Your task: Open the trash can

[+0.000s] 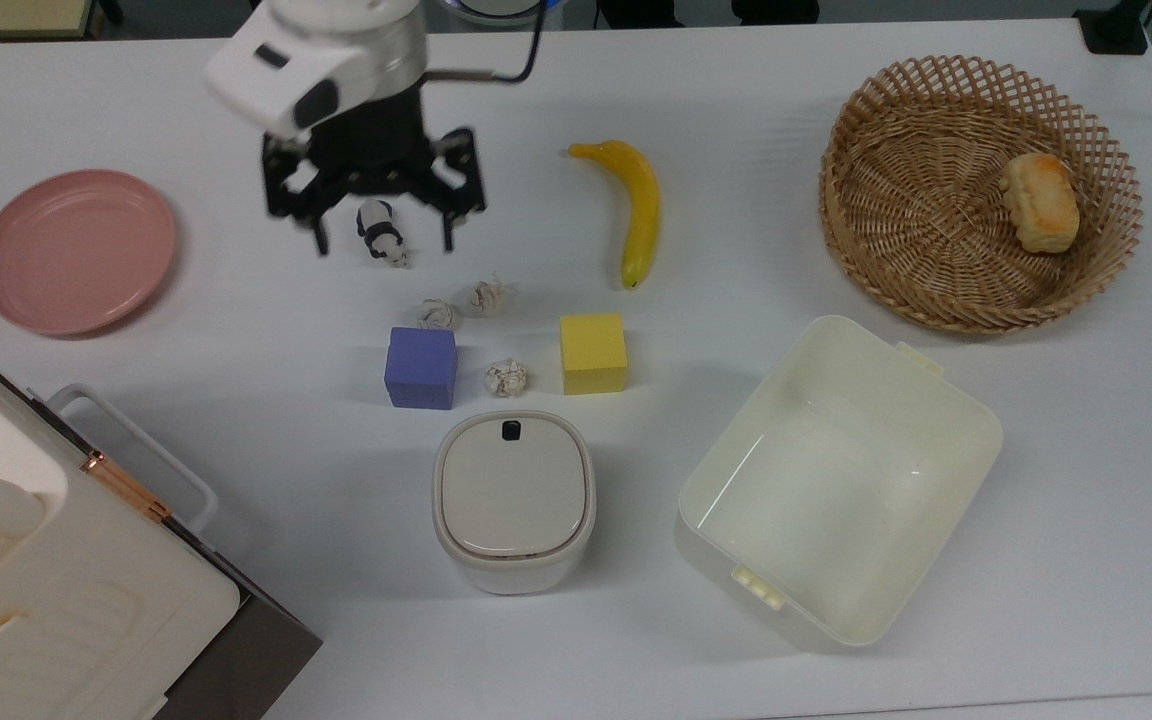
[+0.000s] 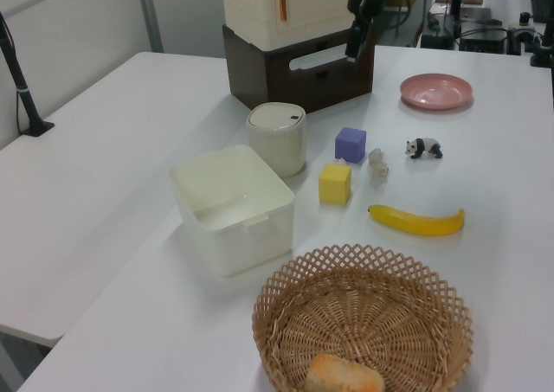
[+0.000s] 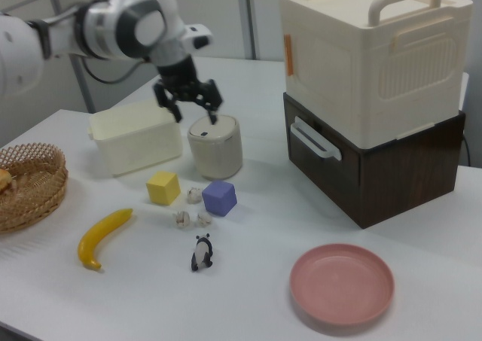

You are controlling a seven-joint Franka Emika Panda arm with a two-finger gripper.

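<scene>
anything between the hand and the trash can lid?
Nothing blocks a descent. The hand hangs raised above the panda; the purple cube and paper balls sit on the table between it and the trash can, all lower than the lid.
</scene>
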